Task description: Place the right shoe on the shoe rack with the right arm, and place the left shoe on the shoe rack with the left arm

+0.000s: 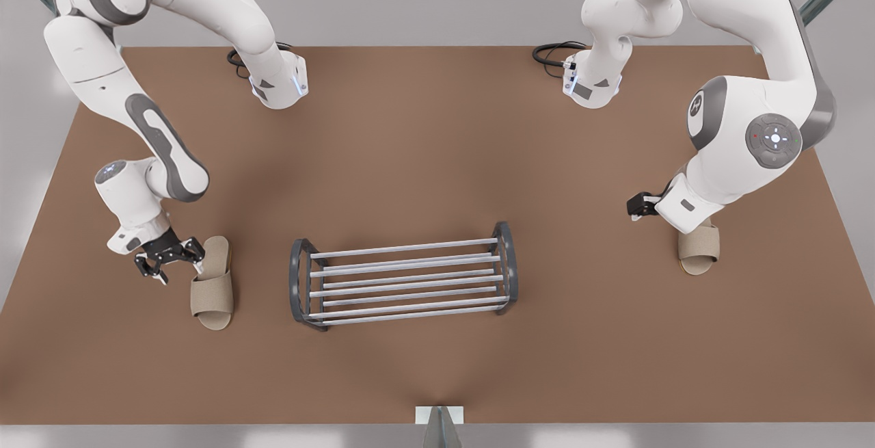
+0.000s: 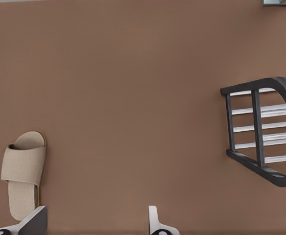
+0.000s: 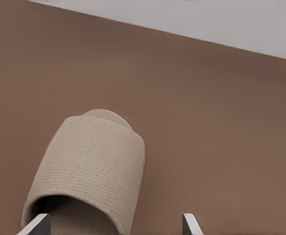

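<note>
Front view: my left pincer (image 1: 169,257) hangs spread wide, empty, beside the left shoe (image 1: 213,284) on the worktop (image 1: 437,147). My right pincer (image 3: 114,226), also wide and empty, hangs near the right shoe (image 1: 698,248). The shoe rack (image 1: 403,277) stands between them.

- bare table (image 1: 437,161) on every side of the rack (image 1: 403,277), with open passage between it and each slipper.
- open above the rods; arched end frames (image 1: 504,263) raised at both ends.
- left arm (image 1: 711,188) hanging over one slipper (image 1: 698,253).

Left pincer (image 2: 96,218), right pincer (image 1: 168,254) open.
</note>
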{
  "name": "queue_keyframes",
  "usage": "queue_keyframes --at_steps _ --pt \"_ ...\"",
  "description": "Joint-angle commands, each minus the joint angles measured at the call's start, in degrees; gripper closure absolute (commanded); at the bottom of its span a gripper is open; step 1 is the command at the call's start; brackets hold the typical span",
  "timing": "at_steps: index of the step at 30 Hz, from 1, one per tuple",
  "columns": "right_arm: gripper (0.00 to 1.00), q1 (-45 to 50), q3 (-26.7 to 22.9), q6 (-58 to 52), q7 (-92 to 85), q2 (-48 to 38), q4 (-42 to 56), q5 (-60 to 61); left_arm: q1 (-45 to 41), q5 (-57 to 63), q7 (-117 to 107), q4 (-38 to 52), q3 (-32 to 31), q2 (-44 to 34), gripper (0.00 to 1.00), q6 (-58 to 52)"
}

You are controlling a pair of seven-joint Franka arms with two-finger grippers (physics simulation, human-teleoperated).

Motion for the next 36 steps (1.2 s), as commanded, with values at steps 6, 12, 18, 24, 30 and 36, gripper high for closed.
queue_keyframes --at_steps 6,12,18,24,30,36 --pt "0.00 0.14 -0.02 2.63 -5.79 2.91 1.25 -1.53 0.00 0.05 0.91 0.03 0.00 -0.06 0.00 0.04" --pt "0.00 0.14 -0.11 3.60 -5.79 5.73 2.39 -4.26 -0.43 0.05 0.91 0.03 0.00 -0.06 0.00 -0.05" --pt "0.00 0.23 -0.11 4.74 -5.79 8.36 3.71 -4.70 -0.44 0.05 0.91 0.03 0.00 -0.06 0.00 -0.05" --pt "0.00 1.81 -0.20 5.18 -5.62 10.12 5.12 -5.05 -0.53 0.05 0.91 -0.06 0.00 -0.06 0.00 -0.05" --pt "0.29 1.90 -0.11 5.18 -5.53 10.74 5.82 -5.05 -0.53 0.05 0.91 -0.06 0.00 -0.06 0.00 -0.05" --pt "0.53 1.99 -0.11 5.18 -5.44 10.74 5.91 -5.05 -0.79 0.05 0.83 -0.06 0.00 -0.06 0.00 -0.05"
